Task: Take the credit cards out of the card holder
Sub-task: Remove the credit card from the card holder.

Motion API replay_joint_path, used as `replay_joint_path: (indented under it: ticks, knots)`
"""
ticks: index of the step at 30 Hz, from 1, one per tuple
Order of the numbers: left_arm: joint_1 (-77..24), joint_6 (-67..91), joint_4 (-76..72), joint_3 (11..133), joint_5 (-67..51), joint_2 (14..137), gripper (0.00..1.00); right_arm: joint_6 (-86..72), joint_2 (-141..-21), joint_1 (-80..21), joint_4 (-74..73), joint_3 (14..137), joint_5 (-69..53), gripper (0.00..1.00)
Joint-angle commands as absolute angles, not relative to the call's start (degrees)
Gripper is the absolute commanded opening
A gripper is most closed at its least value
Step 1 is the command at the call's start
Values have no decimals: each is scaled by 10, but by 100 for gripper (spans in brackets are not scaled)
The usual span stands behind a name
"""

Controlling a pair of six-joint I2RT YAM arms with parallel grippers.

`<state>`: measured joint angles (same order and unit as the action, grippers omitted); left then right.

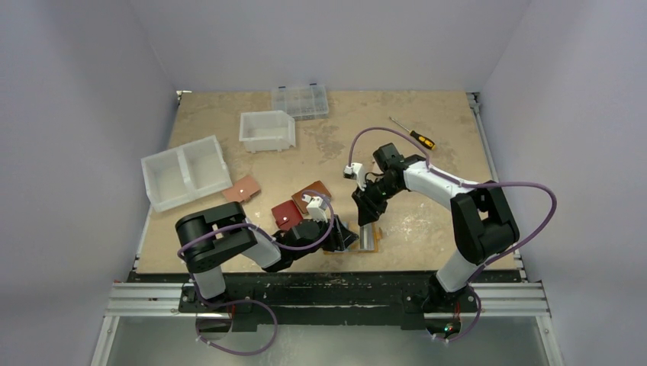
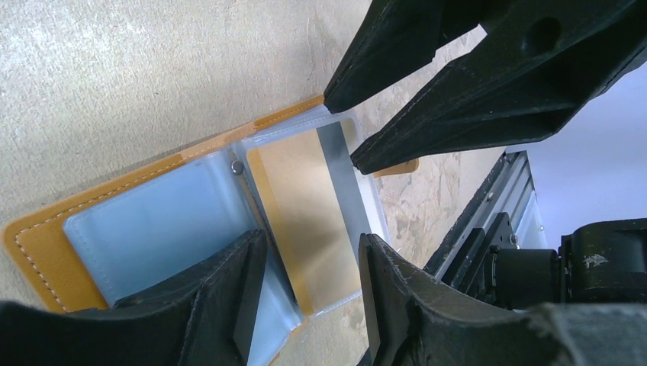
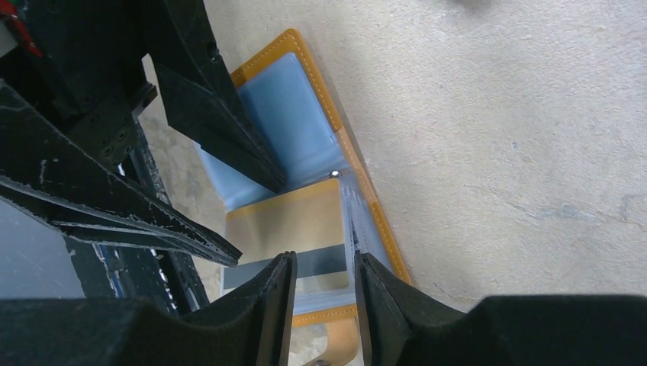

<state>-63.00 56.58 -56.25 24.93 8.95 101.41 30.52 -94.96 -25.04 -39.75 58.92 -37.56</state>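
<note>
The card holder [image 2: 38,244] lies open on the tabletop [image 2: 114,76]; half-open left fingers [image 2: 214,305] straddle it, part-open right fingers [image 3: 389,305] at its striped card [image 2: 305,206].

pale lilac walls [image 1: 76,114] enclose a tan table [image 1: 427,107].

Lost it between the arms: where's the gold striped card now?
In the left wrist view the gold card lies mid-frame in a clear sleeve of the open card holder, between the left gripper and the right gripper.
</note>
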Motion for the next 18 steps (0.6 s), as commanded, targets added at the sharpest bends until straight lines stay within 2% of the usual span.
replay_joint_path:
  ticks: [1, 18]
  knots:
    - [-627, 570, -557, 259, 83, 1028, 52, 317, -932, -249, -416, 607, -412, 41]
    - [-628, 556, -559, 270, 59, 1029, 65, 344, -947, -249, -460, 632, -471, 39]
